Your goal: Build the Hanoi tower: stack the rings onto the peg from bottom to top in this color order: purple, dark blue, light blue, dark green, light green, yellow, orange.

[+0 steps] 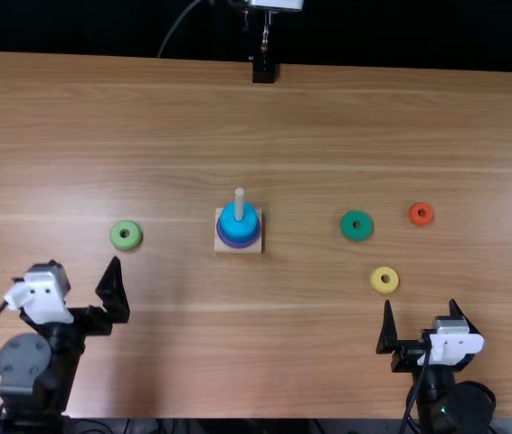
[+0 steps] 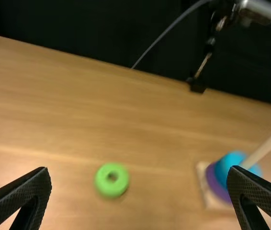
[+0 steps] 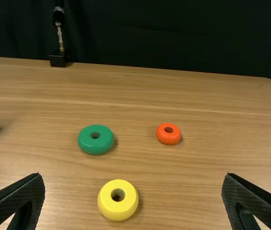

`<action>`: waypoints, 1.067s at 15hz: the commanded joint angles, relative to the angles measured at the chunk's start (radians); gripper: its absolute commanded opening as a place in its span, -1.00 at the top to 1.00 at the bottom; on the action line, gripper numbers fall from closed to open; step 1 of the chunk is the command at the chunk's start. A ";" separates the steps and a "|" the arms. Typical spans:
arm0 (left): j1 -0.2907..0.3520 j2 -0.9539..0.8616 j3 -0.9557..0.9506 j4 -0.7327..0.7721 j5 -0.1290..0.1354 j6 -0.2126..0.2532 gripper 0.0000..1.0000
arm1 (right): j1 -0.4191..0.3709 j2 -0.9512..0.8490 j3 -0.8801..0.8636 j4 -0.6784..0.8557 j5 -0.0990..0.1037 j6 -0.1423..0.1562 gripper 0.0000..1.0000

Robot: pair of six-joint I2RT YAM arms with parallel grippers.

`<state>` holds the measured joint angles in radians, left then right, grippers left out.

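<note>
Right gripper [image 1: 420,304] sits at 4 o'clock from the peg [image 1: 239,204], left gripper [image 1: 85,264] at 8, both fingers apart, empty, presumably so we can grab dark green ring [image 1: 357,226] at 3 next, light blue ring [image 1: 228,220] topping purple ring [image 1: 240,245].

A light brown wooden table [image 1: 319,127] carries a square base [image 1: 220,246] near its middle, with a light green ring [image 1: 118,237] to the left. To the right lie the dark green ring [image 1: 347,225], orange ring [image 1: 412,215] and yellow ring [image 1: 377,279].
</note>
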<state>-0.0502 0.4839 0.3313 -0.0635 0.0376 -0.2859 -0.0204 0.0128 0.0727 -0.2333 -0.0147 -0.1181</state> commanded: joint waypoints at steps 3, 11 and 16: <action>0.007 -0.234 -0.189 0.001 -0.043 0.242 -1.00 | -0.006 -0.013 -0.056 -0.068 -0.006 -0.002 -1.00; 0.004 -0.484 -0.331 -0.106 -0.098 0.233 -1.00 | -0.006 -0.013 -0.056 -0.068 -0.006 -0.002 -1.00; 0.004 -0.484 -0.331 -0.283 -0.085 0.245 -1.00 | -0.006 -0.013 -0.056 -0.068 -0.006 -0.002 -1.00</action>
<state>-0.0505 0.0116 0.0788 -0.2543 -0.0410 -0.0540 -0.0204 0.0128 0.0727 -0.2333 -0.0147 -0.1181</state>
